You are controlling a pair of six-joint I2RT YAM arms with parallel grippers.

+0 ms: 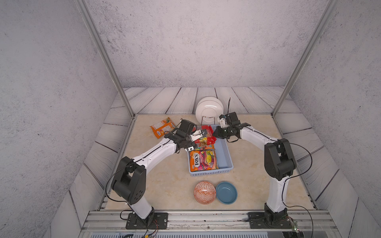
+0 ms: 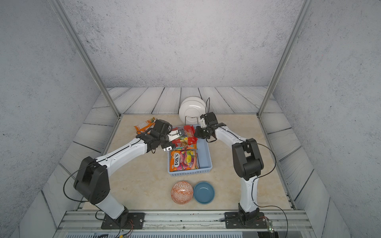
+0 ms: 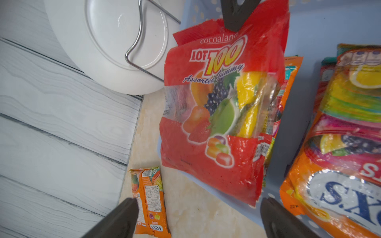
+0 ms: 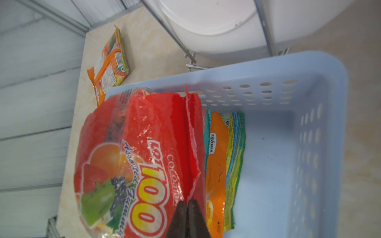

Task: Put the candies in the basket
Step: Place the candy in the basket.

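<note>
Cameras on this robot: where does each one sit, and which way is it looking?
Top views: paired eyes high in front, looking down at the table; the whole left arm and right arm show.
Left wrist: on the left arm, facing the red gummy bag; the open left gripper shows as two fingers.
Right wrist: on the right arm, looking into the basket; the right gripper shows, shut on that bag's edge.
Shared: both wrist views catch that bag, the basket and the loose orange bag.
</note>
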